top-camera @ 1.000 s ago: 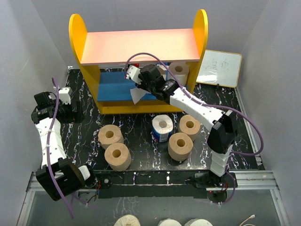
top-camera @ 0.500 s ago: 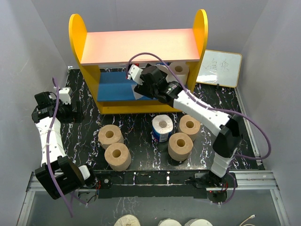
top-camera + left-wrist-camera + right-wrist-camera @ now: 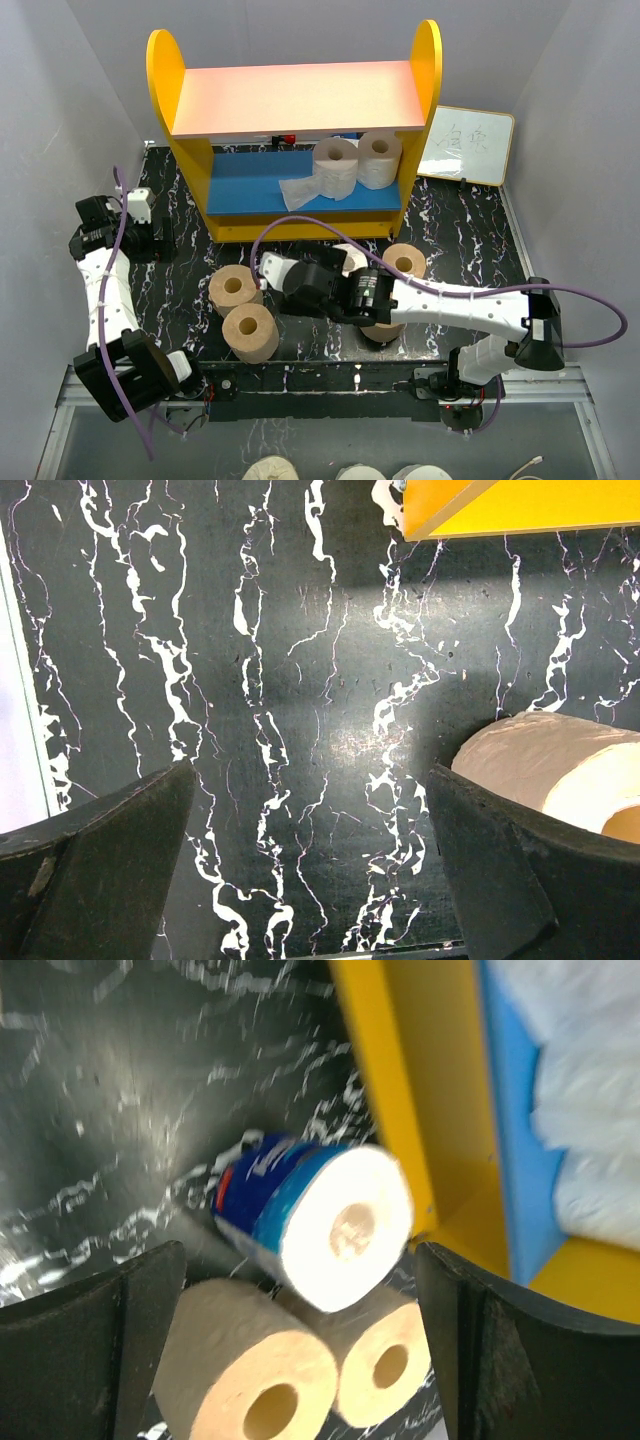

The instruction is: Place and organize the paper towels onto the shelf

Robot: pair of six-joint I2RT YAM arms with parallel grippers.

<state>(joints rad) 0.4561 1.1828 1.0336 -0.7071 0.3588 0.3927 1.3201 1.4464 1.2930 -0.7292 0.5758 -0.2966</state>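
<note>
While two white paper towel rolls [image 3: 335, 166] are seen on the blue lower board [image 3: 238, 186] of the yellow-sided shelf [image 3: 165, 70], the left fingers [image 3: 100, 870] and right fingers [image 3: 85, 1340] are held spread, empty, above the black marbled table [image 3: 185, 285].

Marbled table [image 3: 185, 275] bears shelf [image 3: 300, 95], paper towels [image 3: 233, 288], whiteboard [image 3: 466, 146].

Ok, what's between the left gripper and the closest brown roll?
Just bare black marbled table. The left wrist view shows it: the left gripper, jaws open, hangs over it, with the tan paper towel roll off to one side.
</note>
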